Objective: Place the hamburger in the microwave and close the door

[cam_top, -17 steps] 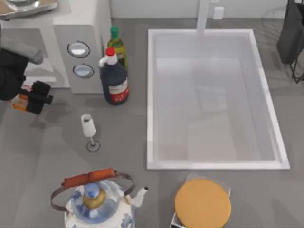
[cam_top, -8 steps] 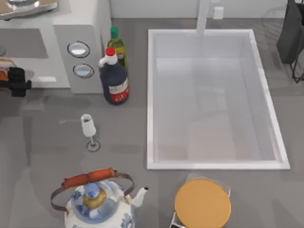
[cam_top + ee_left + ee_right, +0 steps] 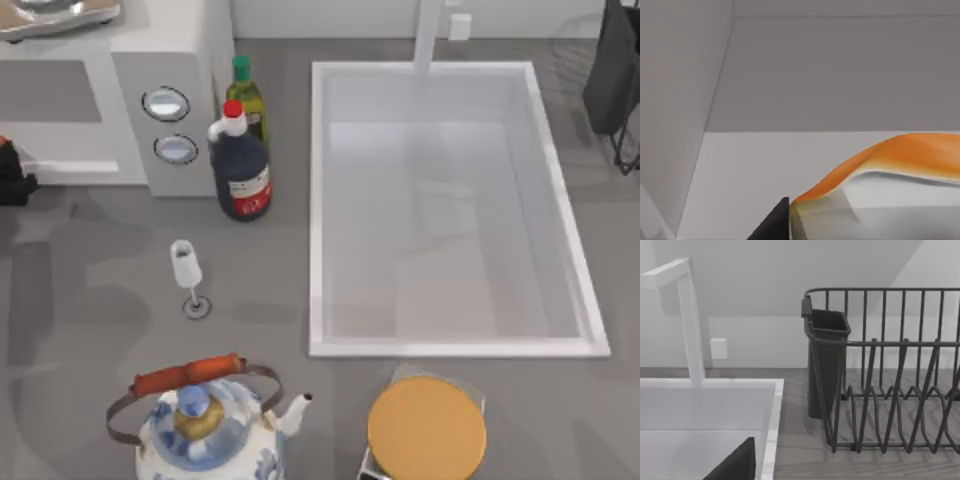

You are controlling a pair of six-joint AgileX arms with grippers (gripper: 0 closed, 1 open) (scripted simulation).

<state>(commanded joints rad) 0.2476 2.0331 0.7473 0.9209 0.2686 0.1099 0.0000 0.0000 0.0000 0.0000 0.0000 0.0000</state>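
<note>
The microwave (image 3: 120, 45) stands at the table's back left, its grey control panel (image 3: 165, 120) with two dials facing me and its grey cavity (image 3: 50, 90) open. My left gripper (image 3: 10, 175) is at the top view's far left edge, just in front of the cavity opening. It is shut on the hamburger (image 3: 900, 155), whose orange bun and pale filling sit close beside a dark finger (image 3: 774, 226) in the left wrist view, with grey cavity walls behind. The door is out of view. My right arm is parked by the dish rack; one dark finger (image 3: 735, 465) shows.
A dark sauce bottle (image 3: 240, 165) and a green oil bottle (image 3: 245, 95) stand right of the microwave. A small wine glass (image 3: 187, 275) and a blue-white kettle (image 3: 200, 420) are in front. The white sink (image 3: 320, 200) is at the centre, a yellow-orange disc (image 3: 427, 428) at the front, and a black dish rack (image 3: 890, 370) at the back right.
My left gripper has carried the hamburger leftward and a little toward the microwave front, sliding mostly past the top view's left edge. Nothing else has moved.
</note>
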